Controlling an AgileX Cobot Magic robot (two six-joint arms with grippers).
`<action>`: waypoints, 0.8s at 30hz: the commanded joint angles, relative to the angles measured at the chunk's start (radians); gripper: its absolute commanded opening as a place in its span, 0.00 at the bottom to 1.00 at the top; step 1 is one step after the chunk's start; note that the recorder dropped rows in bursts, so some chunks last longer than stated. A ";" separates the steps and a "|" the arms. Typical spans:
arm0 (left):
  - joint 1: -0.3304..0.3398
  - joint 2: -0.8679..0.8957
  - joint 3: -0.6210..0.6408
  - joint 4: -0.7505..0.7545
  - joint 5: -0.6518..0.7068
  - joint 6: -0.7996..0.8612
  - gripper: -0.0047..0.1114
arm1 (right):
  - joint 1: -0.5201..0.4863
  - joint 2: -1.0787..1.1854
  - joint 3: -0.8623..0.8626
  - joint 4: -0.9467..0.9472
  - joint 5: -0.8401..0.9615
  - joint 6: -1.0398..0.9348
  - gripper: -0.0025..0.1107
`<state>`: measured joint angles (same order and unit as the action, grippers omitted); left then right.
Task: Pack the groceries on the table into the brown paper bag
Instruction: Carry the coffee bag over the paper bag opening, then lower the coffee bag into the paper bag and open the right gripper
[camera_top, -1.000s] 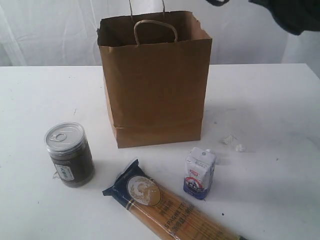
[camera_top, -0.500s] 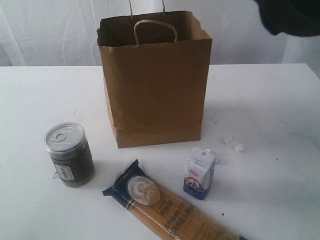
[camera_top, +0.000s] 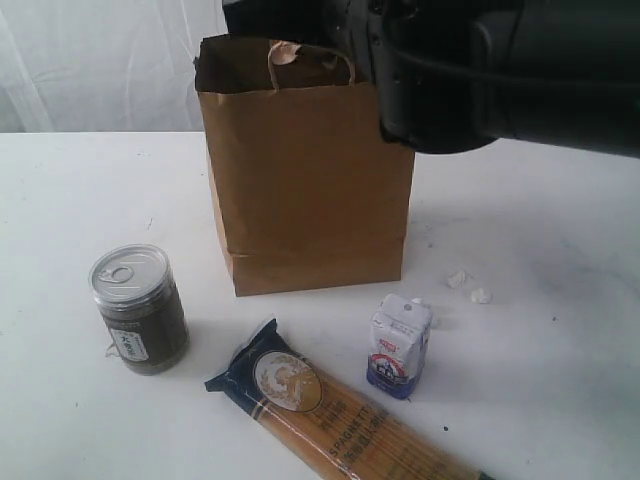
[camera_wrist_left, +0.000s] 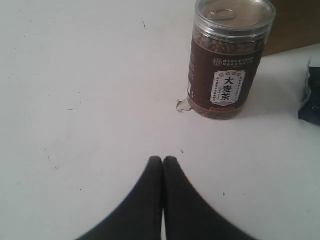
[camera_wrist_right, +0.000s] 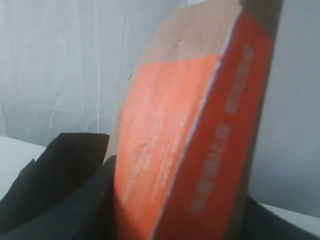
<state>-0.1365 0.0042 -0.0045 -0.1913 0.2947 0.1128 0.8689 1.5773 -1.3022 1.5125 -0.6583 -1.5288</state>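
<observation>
A: what's the right gripper (camera_wrist_right: 172, 217) doing?
B: it's clamping the brown pouch with orange label (camera_wrist_right: 185, 130). Wrist cam is showing black fingers (camera_wrist_right: 75, 190) pressing on the lower part of the pouch, which is standing tall and tilted against a pale curtain (camera_wrist_right: 60, 65)
A: where's that relative to the bag?
B: exterior cam is only showing the right arm (camera_top: 500, 70), a big dark bulk hanging over the top right edge of the brown paper bag (camera_top: 305, 180). It's hiding the gripper and pouch there, so I can't tell whether the pouch is inside the mouth
A: bag itself?
B: standing upright and open at the back middle of the table (camera_top: 80, 200)
A: left gripper (camera_wrist_left: 163, 162)?
B: fingers are pressing together with nothing between them, hovering over bare table, tips pointing toward the silver-topped can (camera_wrist_left: 227, 60) and well apart from it
A: what's lying out?
B: the can is standing upright at front left of the bag. The spaghetti packet (camera_top: 340, 415) is lying flat and diagonal in front of the bag, with the white-blue carton (camera_top: 400, 345) standing just beside it on the right. Two white scraps (camera_top: 468, 285) are sitting near the bag's right front corner
</observation>
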 joint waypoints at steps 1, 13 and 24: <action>-0.004 -0.004 0.005 -0.015 -0.008 -0.008 0.04 | -0.002 0.020 -0.010 -0.018 -0.010 -0.019 0.03; -0.004 -0.004 0.005 -0.017 -0.009 -0.008 0.04 | -0.002 0.080 -0.010 0.112 0.010 -0.019 0.03; -0.004 -0.004 0.005 -0.017 -0.011 -0.008 0.04 | -0.002 0.078 -0.010 0.214 0.247 -0.135 0.03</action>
<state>-0.1365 0.0042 -0.0045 -0.1926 0.2892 0.1128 0.8683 1.6682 -1.3022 1.7434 -0.4255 -1.6101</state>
